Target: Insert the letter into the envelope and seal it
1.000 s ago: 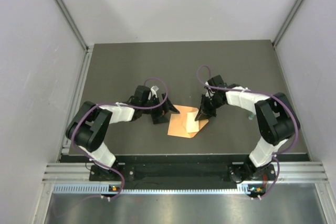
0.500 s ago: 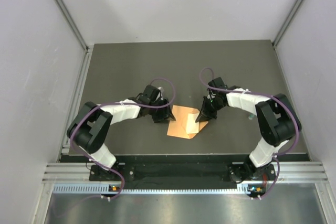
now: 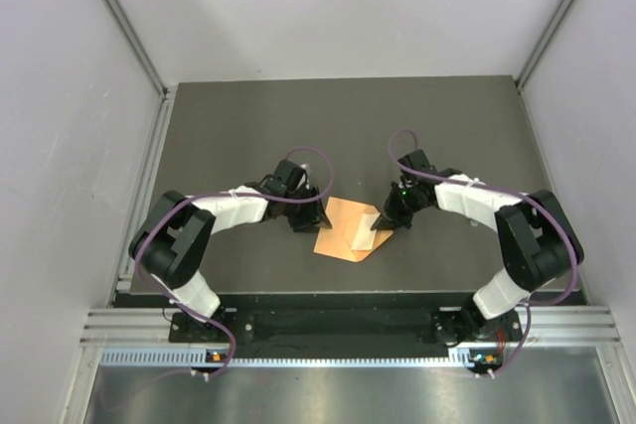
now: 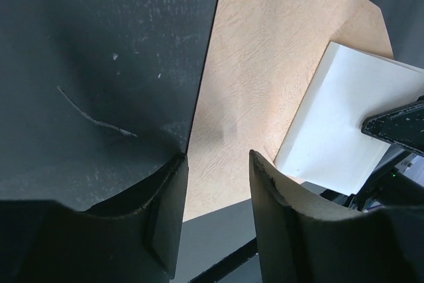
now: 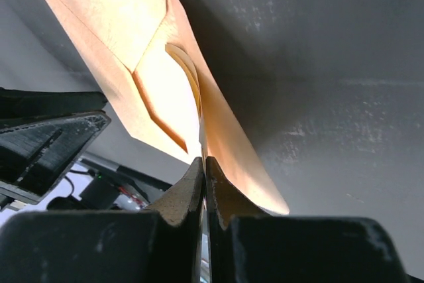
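Letter [image 3: 362,232] lined up at the envelope [image 3: 341,238]
The right gripper [image 3: 380,223], jaws pinched together on the letter's edge, holds the pale sheet partly over the orange envelope, apparently to feed it in; the left gripper [image 3: 317,217], jaws apart, straddles the envelope's opposite edge, likely to steady it.

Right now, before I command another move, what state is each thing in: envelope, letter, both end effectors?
envelope: unsealed, lying on the table.
letter: lying over the envelope's right part, mostly exposed; cannot tell whether any of it is in the pocket.
left end effector: open, fingers astride the envelope's left edge.
right end effector: shut, pinching the letter's edge.
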`<action>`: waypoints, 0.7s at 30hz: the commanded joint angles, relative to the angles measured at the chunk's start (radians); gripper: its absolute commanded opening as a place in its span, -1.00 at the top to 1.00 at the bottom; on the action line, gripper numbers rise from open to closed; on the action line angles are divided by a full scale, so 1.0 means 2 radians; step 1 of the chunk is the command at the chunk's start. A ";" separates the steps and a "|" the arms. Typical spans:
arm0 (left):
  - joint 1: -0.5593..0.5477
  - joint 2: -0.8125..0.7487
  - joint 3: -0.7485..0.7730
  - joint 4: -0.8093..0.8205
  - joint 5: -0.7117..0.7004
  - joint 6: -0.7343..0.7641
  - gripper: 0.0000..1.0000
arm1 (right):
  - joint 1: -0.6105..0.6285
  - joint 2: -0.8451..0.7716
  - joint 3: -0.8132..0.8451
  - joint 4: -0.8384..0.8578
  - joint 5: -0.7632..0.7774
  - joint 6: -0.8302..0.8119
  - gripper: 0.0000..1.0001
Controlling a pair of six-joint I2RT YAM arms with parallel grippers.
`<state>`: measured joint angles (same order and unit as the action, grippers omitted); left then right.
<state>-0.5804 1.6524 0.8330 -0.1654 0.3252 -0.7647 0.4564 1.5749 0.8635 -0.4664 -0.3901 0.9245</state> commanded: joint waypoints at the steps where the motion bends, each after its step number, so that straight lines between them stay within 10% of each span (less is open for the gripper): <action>1: -0.003 0.016 0.006 -0.007 -0.002 0.008 0.05 | 0.007 0.016 0.001 0.047 -0.024 0.013 1.00; 21: -0.004 0.017 0.017 -0.039 -0.028 0.020 0.17 | 0.016 -0.029 -0.015 0.032 0.042 0.039 1.00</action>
<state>-0.5808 1.6604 0.8387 -0.1715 0.3347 -0.7570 0.4778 1.5845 0.8223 -0.3733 -0.3855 0.9970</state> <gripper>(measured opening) 0.429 0.006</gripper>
